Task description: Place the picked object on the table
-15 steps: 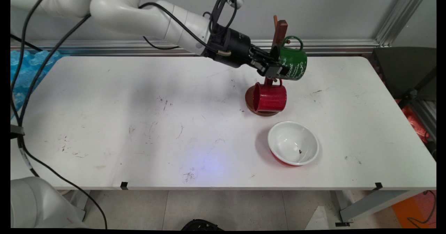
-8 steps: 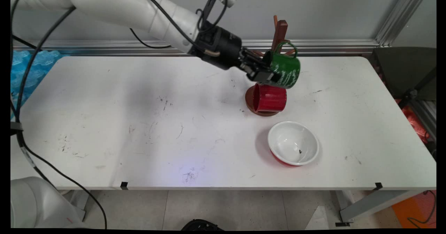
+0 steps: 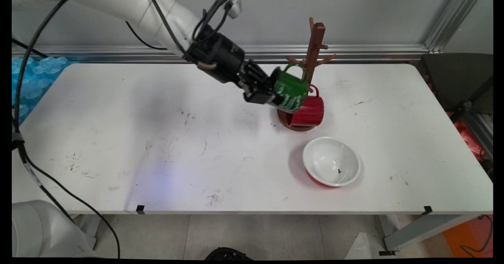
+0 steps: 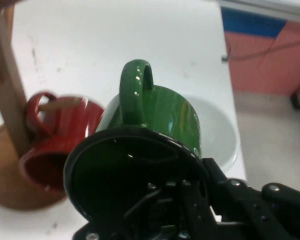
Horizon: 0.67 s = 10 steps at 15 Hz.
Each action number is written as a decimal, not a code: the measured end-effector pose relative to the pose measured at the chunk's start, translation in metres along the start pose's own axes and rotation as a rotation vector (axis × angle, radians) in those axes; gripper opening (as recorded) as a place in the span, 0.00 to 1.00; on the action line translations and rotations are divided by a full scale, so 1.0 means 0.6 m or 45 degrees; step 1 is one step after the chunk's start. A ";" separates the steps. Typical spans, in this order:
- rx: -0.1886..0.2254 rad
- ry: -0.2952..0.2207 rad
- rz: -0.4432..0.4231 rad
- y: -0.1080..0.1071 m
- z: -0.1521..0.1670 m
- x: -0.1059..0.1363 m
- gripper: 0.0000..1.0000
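Here, just right of the frame's centre, the gripper (image 3: 267,95) is clenching the rim of the green mug (image 3: 291,91), carrying it tilted above the table (image 3: 157,138), where it is risking a bump against the red mug (image 3: 311,112) hanging on the wooden mug tree (image 3: 314,47).

main: high front, wide | hand: close | shared: green mug (image 3: 291,91)

A robotics lab or test cell, by the look of it. A scuffed white tabletop (image 3: 118,138) stands against a plain grey wall (image 3: 374,12) edged with bare aluminium framing (image 3: 441,20). A white robot arm (image 3: 130,4) trailing loose black cables (image 3: 23,98) reaches over it. Below lies a tiled floor (image 3: 275,236), with blue plastic wrap (image 3: 35,79) bundled at the side.
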 end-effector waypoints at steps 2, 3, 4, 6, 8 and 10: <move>0.020 -0.060 0.050 -0.013 -0.010 -0.007 0.00; 0.033 -0.092 0.080 -0.021 -0.015 -0.010 0.00; 0.050 -0.128 0.114 -0.031 -0.020 -0.013 0.00; 0.087 -0.207 0.183 -0.052 -0.029 -0.019 0.00; 0.125 -0.289 0.247 -0.073 -0.037 -0.026 0.00; 0.150 -0.378 0.305 -0.092 -0.043 -0.037 0.00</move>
